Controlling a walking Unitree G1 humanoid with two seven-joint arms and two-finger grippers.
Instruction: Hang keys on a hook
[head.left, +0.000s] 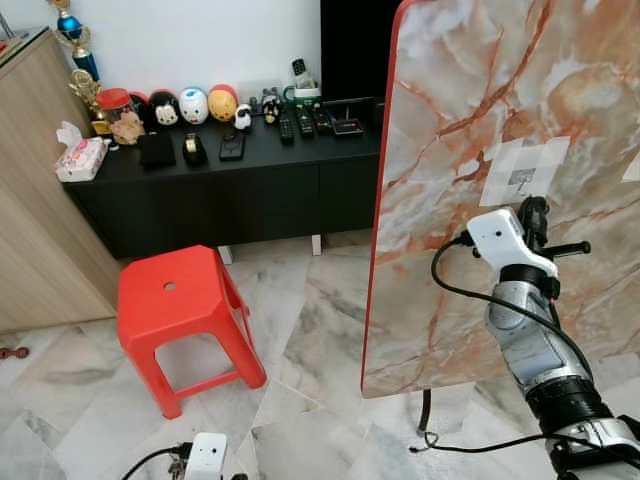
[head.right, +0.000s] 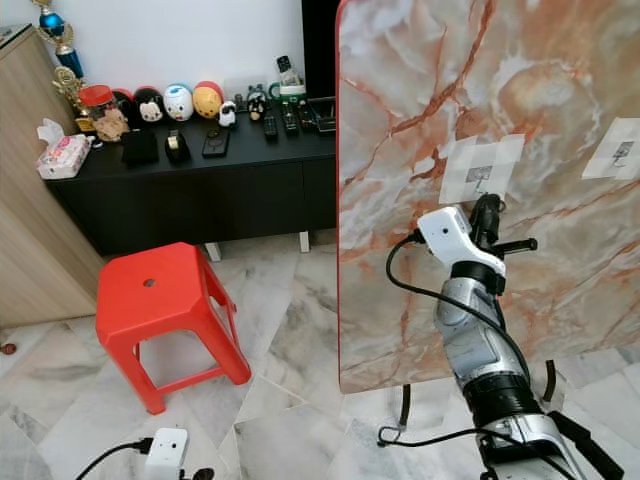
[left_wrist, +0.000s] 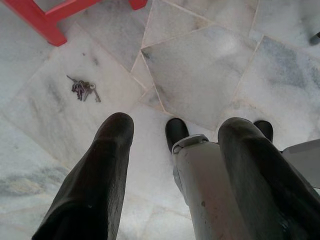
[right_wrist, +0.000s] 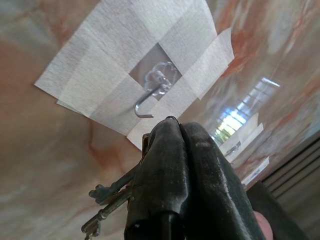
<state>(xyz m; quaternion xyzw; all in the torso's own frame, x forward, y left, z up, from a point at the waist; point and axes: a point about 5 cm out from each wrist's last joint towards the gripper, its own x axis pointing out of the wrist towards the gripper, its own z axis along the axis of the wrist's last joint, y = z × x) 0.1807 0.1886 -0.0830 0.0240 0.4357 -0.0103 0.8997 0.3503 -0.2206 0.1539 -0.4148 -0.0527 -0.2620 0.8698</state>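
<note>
Right pincer (right_wrist: 172, 135): fingers are pressing together, clenched on a bunch of keys (right_wrist: 107, 202) that is sticking out to one side of them. The tips are hovering just below a small metal hook (right_wrist: 150, 97), not touching it. The hook is sitting in a gap framed by white tape (right_wrist: 95, 75) on an upright marble-patterned board (head.left: 450, 100).

Left pincer (left_wrist: 172, 150): fingers are standing apart, released, pointing down at the marble floor (left_wrist: 210, 65). A second key bunch (left_wrist: 84, 90) is lying on that floor, well apart from the fingertips, near a red stool (head.left: 180, 300). A black cabinet (head.left: 230, 190) is standing behind the stool.
</note>
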